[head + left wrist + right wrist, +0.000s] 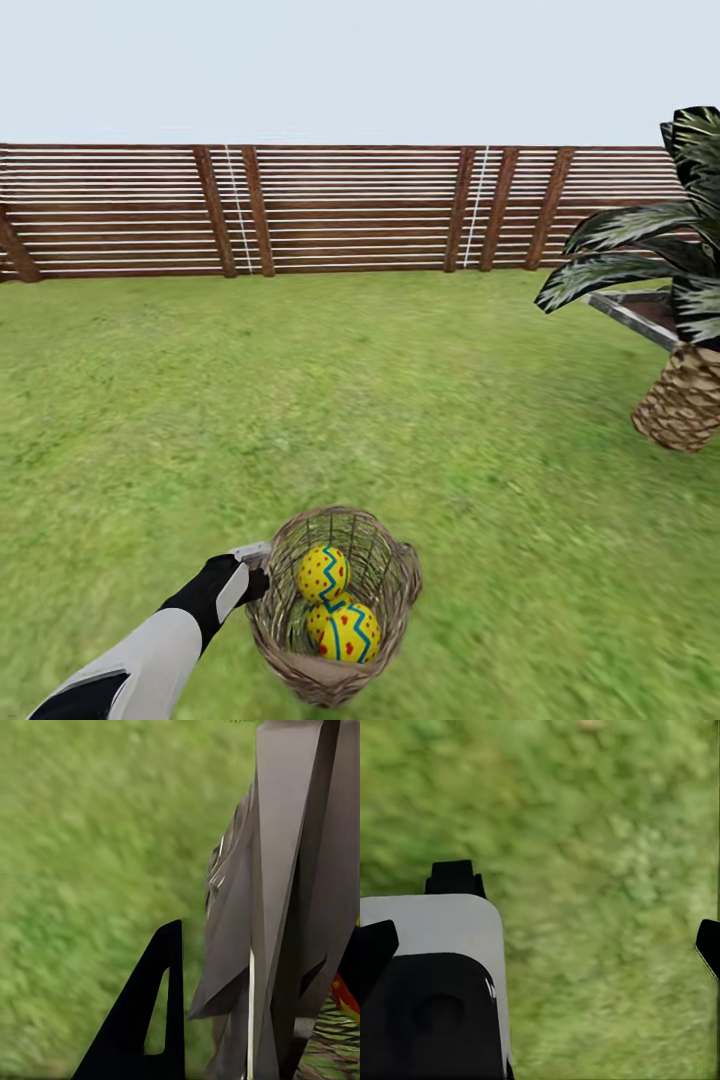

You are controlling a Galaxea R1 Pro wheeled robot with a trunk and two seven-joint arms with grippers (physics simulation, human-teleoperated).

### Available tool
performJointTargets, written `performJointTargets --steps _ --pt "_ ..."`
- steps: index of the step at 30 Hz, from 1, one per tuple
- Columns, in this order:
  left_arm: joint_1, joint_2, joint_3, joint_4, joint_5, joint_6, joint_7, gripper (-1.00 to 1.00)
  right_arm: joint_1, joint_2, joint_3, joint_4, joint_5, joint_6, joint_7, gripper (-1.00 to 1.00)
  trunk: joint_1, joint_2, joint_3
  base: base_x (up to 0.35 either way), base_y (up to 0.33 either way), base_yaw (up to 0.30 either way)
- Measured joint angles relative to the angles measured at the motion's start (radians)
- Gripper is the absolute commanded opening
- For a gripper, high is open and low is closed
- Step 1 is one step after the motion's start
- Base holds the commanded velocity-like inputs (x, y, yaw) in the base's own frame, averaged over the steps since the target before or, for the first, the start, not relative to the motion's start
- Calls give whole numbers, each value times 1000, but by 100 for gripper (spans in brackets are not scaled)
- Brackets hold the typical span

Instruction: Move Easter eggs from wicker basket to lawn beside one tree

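The brown wicker basket (335,610) is low in the head view, tilted, with my left gripper (257,572) shut on its left rim. Inside lie yellow Easter eggs with blue zigzags and red dots: one egg (322,572) higher up and another egg (350,632) below it, with part of a third between them. In the left wrist view a dark finger (146,1020) stands outside the basket's wall (232,945), and a bit of red and yellow egg (341,991) shows past it. My right gripper (544,945) is open over bare lawn (600,855).
The lawn (300,400) runs to a brown slatted fence (350,210). At the right stands a short palm with a scaly trunk (685,400), and a grey-edged platform (630,310) sits behind it. The grass looks blurred.
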Motion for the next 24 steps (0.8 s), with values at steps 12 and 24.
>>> performJointTargets --steps 12,24 --pt "0 18 1 0 1 0 0 -100 14 2 0 0 1 0 0 100 -46 84 38 0 0 295" --pt "0 20 1 0 1 0 0 -100 14 2 0 0 1 0 0 100 -92 168 75 0 0 295"
